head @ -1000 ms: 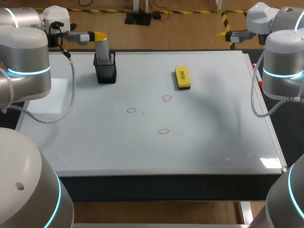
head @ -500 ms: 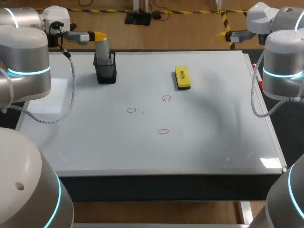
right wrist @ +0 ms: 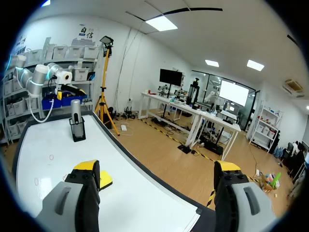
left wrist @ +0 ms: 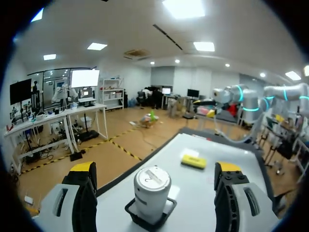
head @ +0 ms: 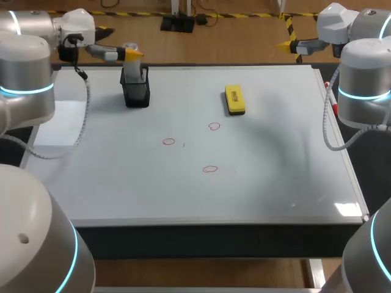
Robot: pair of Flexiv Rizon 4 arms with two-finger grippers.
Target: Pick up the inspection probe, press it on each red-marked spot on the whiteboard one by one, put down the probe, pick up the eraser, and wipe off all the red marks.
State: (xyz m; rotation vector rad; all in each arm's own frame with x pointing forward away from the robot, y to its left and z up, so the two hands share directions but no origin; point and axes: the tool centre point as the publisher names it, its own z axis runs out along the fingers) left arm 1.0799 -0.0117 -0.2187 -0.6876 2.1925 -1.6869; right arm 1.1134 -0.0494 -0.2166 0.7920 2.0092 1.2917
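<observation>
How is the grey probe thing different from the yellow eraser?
The probe is grey and round; the eraser is yellow and blocky. The probe stands upright in a black holder; the eraser lies flat on the whiteboard. The open left tool sits either side of the probe, while no tool is near the eraser. Both are untouched, at the board's far side.

White whiteboard [head: 275, 183] w/ 3 red marks [head: 210, 169] mid-frame, yellow eraser [head: 234, 99] w/ black edge, grey probe [head: 132, 68] in black holder [head: 135, 94] upper left, jaws' tips yellow.
</observation>
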